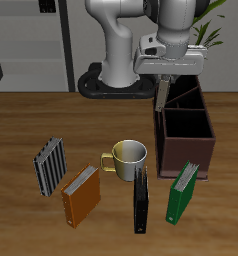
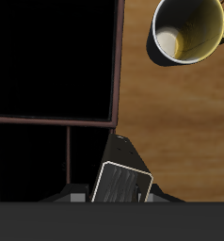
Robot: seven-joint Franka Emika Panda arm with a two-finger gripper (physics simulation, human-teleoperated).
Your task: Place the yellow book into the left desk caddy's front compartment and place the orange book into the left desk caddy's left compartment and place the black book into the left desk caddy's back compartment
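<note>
My gripper [image 1: 163, 82] is shut on the yellow book [image 1: 163, 97], a small thin greyish book that hangs on edge from the fingers. It is held above the mug-side wall of the left desk caddy [image 1: 187, 152], a dark brown box with inner dividers, towards its back end. The wrist view shows the yellow book [image 2: 123, 177] in my gripper [image 2: 121, 196], over the caddy's wall [image 2: 118, 85], beside two small compartments and one large one. The orange book [image 1: 81, 194] and the long black book [image 1: 141, 199] lie near the table's front edge.
A yellow-green mug [image 1: 126, 157] [image 2: 186, 29] stands between the books and the caddy. A grey-and-white striped book [image 1: 49, 165] lies beyond the orange book. A green book [image 1: 183, 190] leans in front of the caddy. The robot base [image 1: 116, 80] is behind.
</note>
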